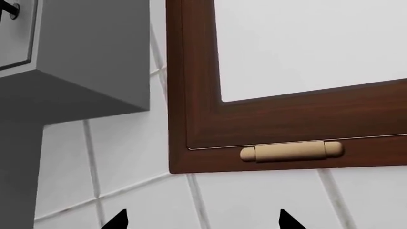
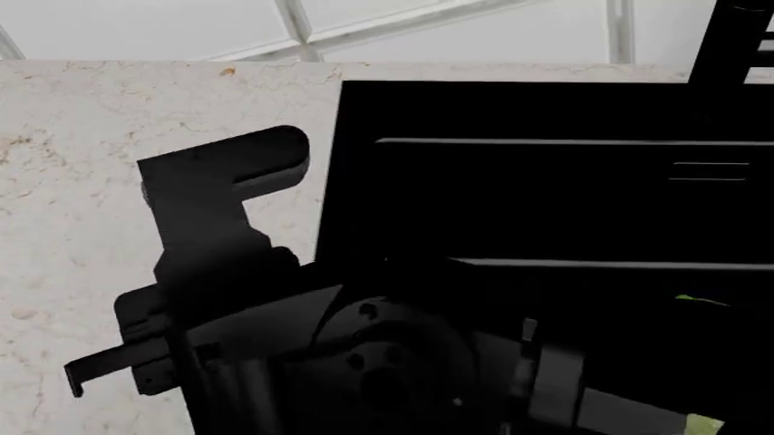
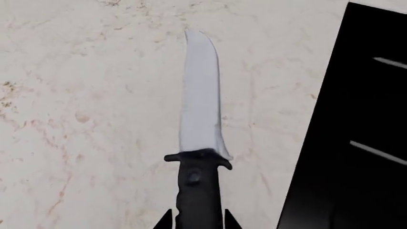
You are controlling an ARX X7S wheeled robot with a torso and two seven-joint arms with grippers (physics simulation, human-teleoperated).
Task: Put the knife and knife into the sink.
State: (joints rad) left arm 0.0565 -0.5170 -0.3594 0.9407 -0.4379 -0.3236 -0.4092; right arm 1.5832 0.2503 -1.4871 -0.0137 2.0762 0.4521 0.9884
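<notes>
In the right wrist view, a knife with a silver blade (image 3: 201, 95) and a dark handle (image 3: 198, 191) lies over the pale marble counter. My right gripper (image 3: 198, 223) is shut on that handle, one fingertip close on each side. The sink (image 3: 356, 133) is a glossy black basin just beside the blade, and it fills the upper right of the head view (image 2: 545, 199). The red-handled knife is out of view. My left gripper (image 1: 203, 222) is open and empty, raised and facing the tiled wall.
A brown wooden cabinet door (image 1: 190, 95) with a tan handle (image 1: 291, 151) and a grey box (image 1: 83, 57) hang on the wall ahead of the left gripper. Black arm links (image 2: 224, 199) cover the counter (image 2: 72, 181) left of the sink.
</notes>
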